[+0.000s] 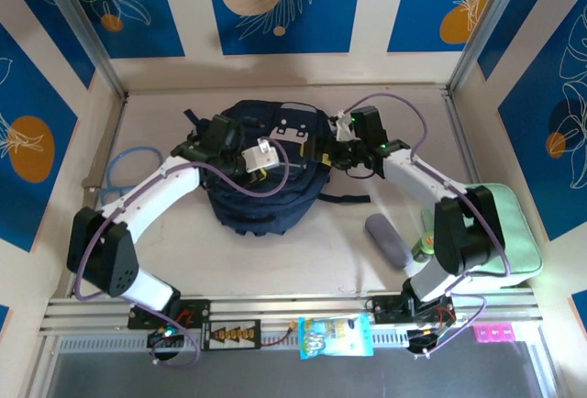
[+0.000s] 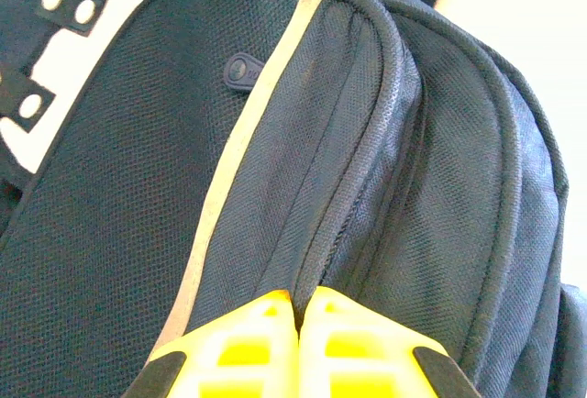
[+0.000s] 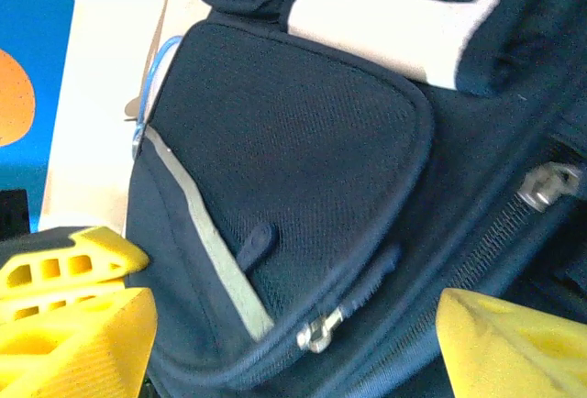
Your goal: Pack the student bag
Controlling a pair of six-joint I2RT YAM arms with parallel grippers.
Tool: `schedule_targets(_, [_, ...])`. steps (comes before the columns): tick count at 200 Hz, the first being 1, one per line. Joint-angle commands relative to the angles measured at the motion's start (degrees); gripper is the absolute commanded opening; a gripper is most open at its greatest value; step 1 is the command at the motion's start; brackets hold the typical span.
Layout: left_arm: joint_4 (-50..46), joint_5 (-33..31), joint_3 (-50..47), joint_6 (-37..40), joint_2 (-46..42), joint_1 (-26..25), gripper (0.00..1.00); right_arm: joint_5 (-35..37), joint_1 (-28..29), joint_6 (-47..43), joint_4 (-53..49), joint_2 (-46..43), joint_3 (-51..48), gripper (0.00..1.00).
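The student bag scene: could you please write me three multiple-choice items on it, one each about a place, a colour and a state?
1. Where does the mint-green case lie, relative to the student bag?
A) on top of it
B) to its right
C) to its left

2. What colour is the looped cable left of the bag?
A) red
B) blue
C) yellow

3. What is the state of the left end effector?
A) open wide
B) shut around the case
C) shut at the bag's fabric

Answers:
1 B, since the top view shows it at the right side of the table.
2 B, since it is a pale blue loop.
3 C, since the left wrist view shows its yellow fingers meeting.
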Motion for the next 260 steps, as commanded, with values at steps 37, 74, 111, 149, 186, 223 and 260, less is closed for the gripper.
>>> schedule_targets(37, [12.1, 2.2, -8.3, -9.1, -5.9, 0.0, 0.0, 3.7, 1.7, 2.6, 0.7, 7.9, 7.9, 0.81])
schedule_targets(74, [11.7, 2.4, -7.5, -9.1, -5.4, 0.0, 0.01, 1.2, 2.0, 2.7, 0.1, 9.9, 8.3, 0.81])
schedule_targets(111, [11.0, 2.0, -7.3, -8.7, -4.7, -0.1, 0.01, -4.1, 2.0, -0.2, 0.0, 6.9, 5.0, 0.82])
schedule_targets(149, [10.3, 1.4, -7.2, -8.2, -4.4, 0.0, 0.02, -15.2, 2.0, -6.8, -4.1, 4.1, 2.4, 0.8])
schedule_targets(186, [9.0, 0.5, -6.6, -7.1, -3.5, -0.1, 0.02, -15.1, 2.2, -11.5, -6.3, -1.3, -2.0, 0.78])
schedule_targets(223, [9.1, 0.7, -6.4, -6.9, -3.5, 0.0, 0.02, -10.4, 2.3, -12.5, -5.9, -2.7, -3.2, 0.69])
schedule_targets(260, [8.7, 1.1, -6.2, -7.1, -3.5, -0.1, 0.02, -4.1, 4.4, -16.4, -8.3, -0.8, -1.6, 0.56])
